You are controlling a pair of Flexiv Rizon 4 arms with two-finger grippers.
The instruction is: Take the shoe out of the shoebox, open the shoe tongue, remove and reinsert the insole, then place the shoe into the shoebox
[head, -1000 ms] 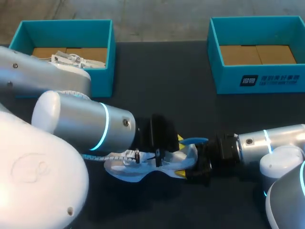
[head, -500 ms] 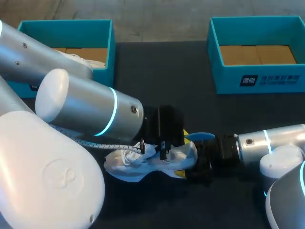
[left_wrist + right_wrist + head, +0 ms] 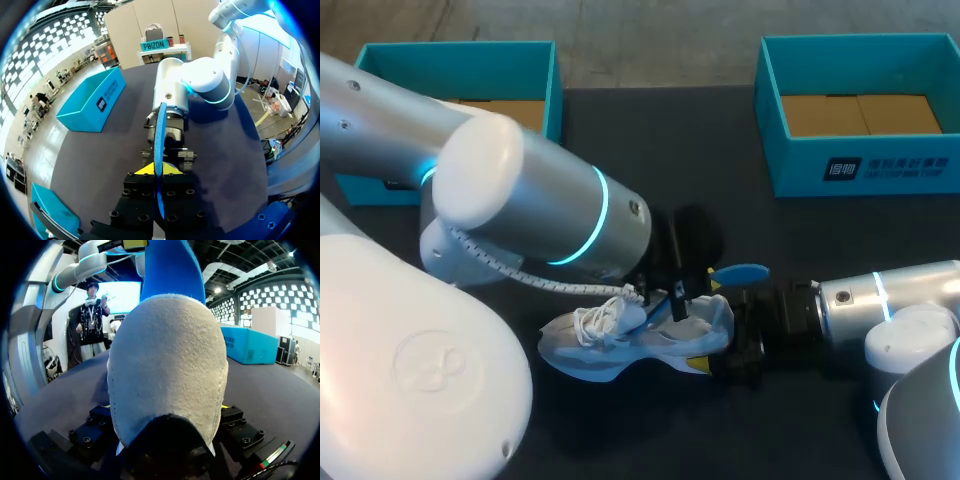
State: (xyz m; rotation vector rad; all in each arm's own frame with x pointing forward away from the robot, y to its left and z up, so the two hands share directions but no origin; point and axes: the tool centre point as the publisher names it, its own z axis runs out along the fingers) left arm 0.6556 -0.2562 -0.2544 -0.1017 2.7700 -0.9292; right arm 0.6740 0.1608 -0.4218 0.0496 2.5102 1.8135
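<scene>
**A:** Where's the sneaker?

**B:** The sneaker (image 3: pixel 620 340) is out of the box. It sits on the black table (image 3: pixel 680 160) at the near side, between the two arms. The laces point toward my left arm and the heel toward my right.

**A:** Right claw?

**B:** The right gripper (image 3: pixel 725 350) is clamped on the heel, one finger on each side. The grey heel fills the right wrist view.

**A:** Left claw?

**B:** The left gripper (image 3: pixel 159 170) is above the shoe opening. Its yellow tips are pressed onto the blue insole (image 3: pixel 159 135), which they pinch edge-on.

**A:** Insole clear of the shoe?

**B:** Not yet. It rises behind the heel collar, and its rounded end pokes past the heel above the right gripper. The lower part is still inside.

**A:** Boxes?

**B:** There are two open teal boxes at the far side. The left shoebox (image 3: pixel 460 60) is partly behind my left arm, and the right shoebox (image 3: pixel 865 165) is in full view. Both have brown cardboard floors and are well apart from the sneaker.
</scene>
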